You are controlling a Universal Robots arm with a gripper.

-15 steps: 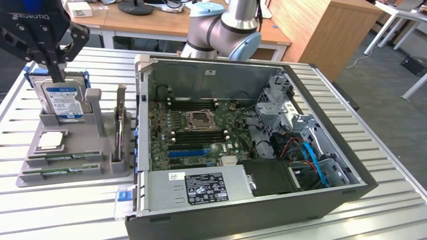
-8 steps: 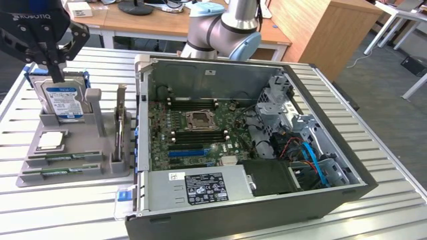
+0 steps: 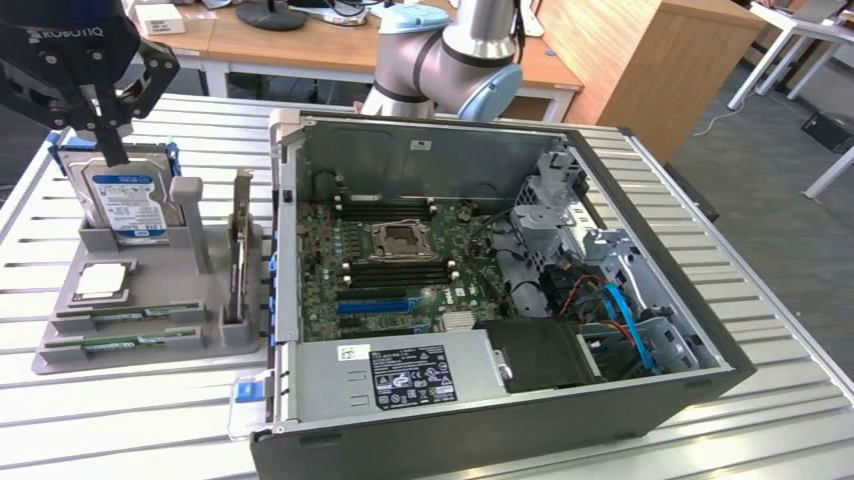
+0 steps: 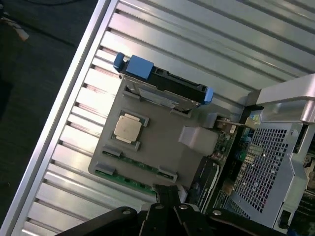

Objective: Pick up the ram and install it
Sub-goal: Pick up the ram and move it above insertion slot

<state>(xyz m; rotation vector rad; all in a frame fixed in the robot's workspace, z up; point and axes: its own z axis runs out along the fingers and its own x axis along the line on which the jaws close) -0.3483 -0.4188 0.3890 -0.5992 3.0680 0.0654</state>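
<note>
Two ram sticks lie flat in slots at the front of a grey holder tray [image 3: 214, 335]: one ram [image 3: 123, 314] and a second ram [image 3: 114, 345] just in front of it. The wrist view shows them as green strips, the ram [image 4: 140, 164] and its neighbour [image 4: 123, 178]. My gripper [image 3: 118, 158] hangs above the tray's front part, near the ram sticks' ends, fingers shut and holding nothing. Its dark fingertips [image 4: 167, 192] point down toward the tray's ram edge.
The tray also holds an upright hard drive [image 3: 130, 200], a CPU [image 3: 103, 281] and an upright expansion card [image 3: 240, 255]. The open PC case [image 3: 641, 300] with its motherboard [image 3: 387, 270] lies at the exterior view's right on a slatted metal table [image 3: 134, 420].
</note>
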